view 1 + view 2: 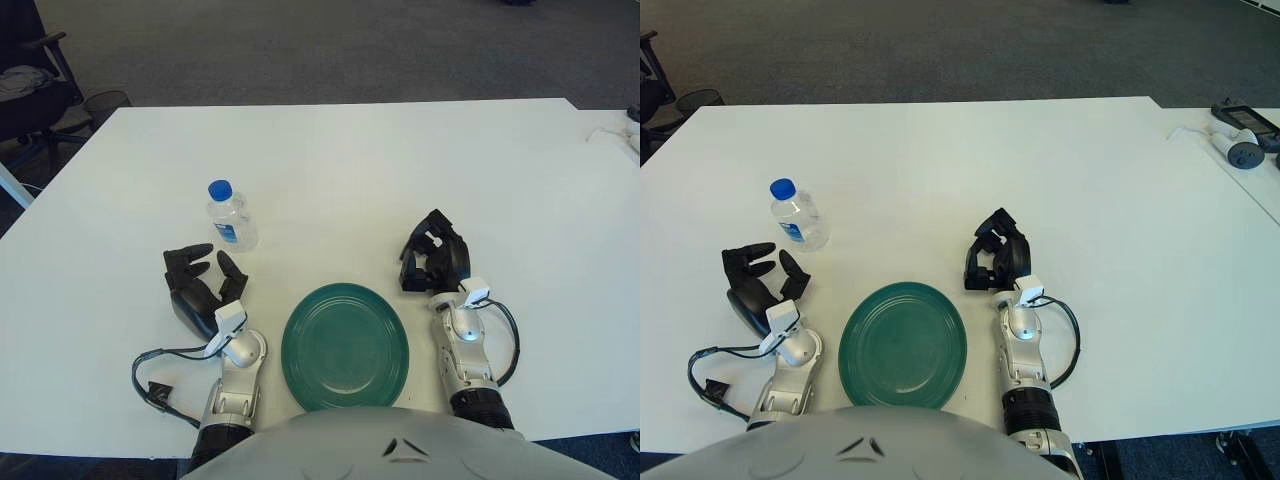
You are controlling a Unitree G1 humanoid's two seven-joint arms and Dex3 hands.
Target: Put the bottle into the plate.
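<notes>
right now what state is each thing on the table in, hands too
bottle: upright, blue cap on, standing on the table, not held
plate: flat on the table, nothing on it
left hand: fingers spread, holding nothing, just short of the bottle
right hand: fingers curled, holding nothing, right of the plate

Chair (28, 80) cut off by left frame edge. Small devices (1238, 135) at far right table (1060, 170) edge too small to identify. Bottle (230, 215) label unreadable. Both forearms disappear behind robot torso (390, 445) at bottom.
</notes>
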